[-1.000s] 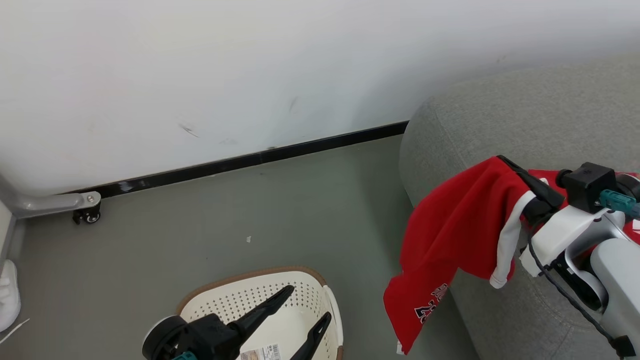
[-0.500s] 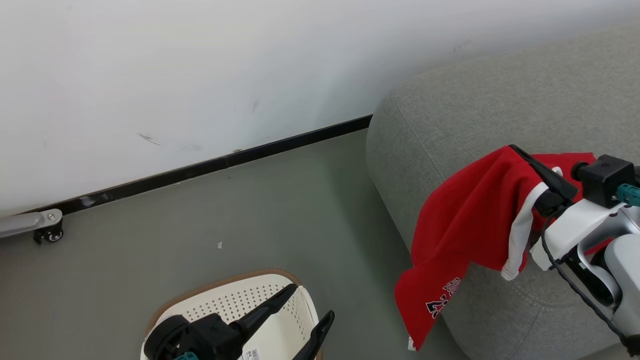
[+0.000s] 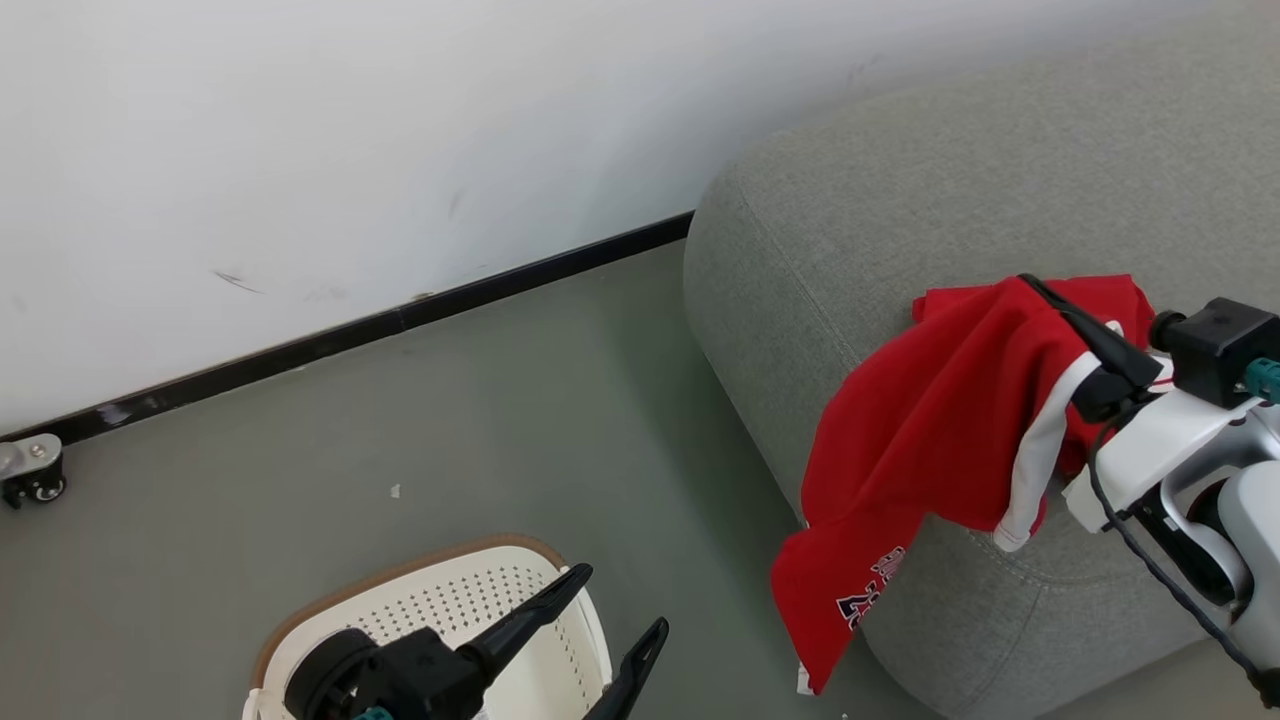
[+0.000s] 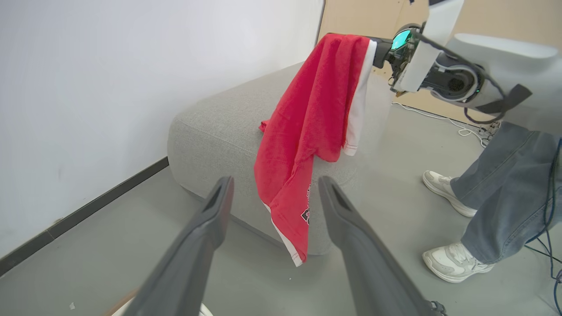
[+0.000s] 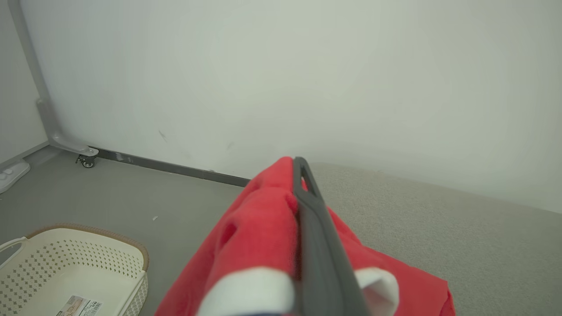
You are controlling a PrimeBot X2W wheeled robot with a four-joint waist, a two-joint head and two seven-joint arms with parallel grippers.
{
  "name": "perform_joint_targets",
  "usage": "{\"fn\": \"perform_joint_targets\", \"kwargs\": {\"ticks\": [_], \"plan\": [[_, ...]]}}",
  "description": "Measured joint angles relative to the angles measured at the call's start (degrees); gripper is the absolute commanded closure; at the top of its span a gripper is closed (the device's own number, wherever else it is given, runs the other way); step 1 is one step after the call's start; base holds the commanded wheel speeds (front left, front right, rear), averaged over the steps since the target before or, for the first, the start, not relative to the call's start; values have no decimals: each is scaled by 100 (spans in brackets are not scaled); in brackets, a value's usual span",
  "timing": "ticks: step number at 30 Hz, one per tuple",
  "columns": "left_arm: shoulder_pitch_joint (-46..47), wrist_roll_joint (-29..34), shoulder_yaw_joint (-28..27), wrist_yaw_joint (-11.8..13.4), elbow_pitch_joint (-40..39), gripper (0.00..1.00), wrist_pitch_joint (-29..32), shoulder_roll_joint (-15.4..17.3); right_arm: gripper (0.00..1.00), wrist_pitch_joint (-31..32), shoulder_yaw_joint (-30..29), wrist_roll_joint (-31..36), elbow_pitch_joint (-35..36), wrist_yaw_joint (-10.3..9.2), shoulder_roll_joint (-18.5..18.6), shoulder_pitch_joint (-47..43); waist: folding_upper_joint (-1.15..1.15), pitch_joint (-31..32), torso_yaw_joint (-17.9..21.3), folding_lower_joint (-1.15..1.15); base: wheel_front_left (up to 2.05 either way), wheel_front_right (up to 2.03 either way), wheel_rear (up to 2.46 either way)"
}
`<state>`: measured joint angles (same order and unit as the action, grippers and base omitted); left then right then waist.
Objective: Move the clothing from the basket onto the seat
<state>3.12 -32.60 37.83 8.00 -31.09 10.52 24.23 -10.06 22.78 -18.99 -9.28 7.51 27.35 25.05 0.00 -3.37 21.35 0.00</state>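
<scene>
My right gripper (image 3: 1030,284) is shut on the clothing (image 3: 930,430), a red garment with white trim and dark lettering. The garment hangs from the fingers and drapes over the rounded end of the grey seat (image 3: 900,200), with its lower corner dangling toward the floor. The right wrist view has the shut fingers (image 5: 307,206) wrapped in the red clothing (image 5: 259,219) above the seat (image 5: 439,219). The cream basket (image 3: 400,578) stands on the floor at the lower left; the basket (image 5: 88,230) bottom shows a label and no cloth. My left gripper (image 3: 622,598) hangs open over the basket.
A white wall with a black baseboard (image 3: 400,320) runs behind. A caster foot (image 3: 30,470) sits at the far left, and a white shoe (image 5: 11,173) lies near it. A person's jeans-clad legs (image 4: 505,175) and white sneakers stand beside the seat, with cables on the floor.
The head camera has turned right, so the whole picture shifts left. The right gripper with the red garment has moved further over the seat. The left gripper stays open.
</scene>
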Motion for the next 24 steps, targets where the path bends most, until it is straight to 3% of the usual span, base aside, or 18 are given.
{"fn": "perform_joint_targets", "kwargs": {"ticks": [12,24], "plan": [[-1,12,64,0,-130,0,59,101,100,101,-425,-70,38,0,68,76,0,-160,82,0,0,0,0],[-6,43,90,0,-160,0,159,137,100,358,-1321,-163,-304,0,323,754,0,-239,-74,0,0,0,0]]}}
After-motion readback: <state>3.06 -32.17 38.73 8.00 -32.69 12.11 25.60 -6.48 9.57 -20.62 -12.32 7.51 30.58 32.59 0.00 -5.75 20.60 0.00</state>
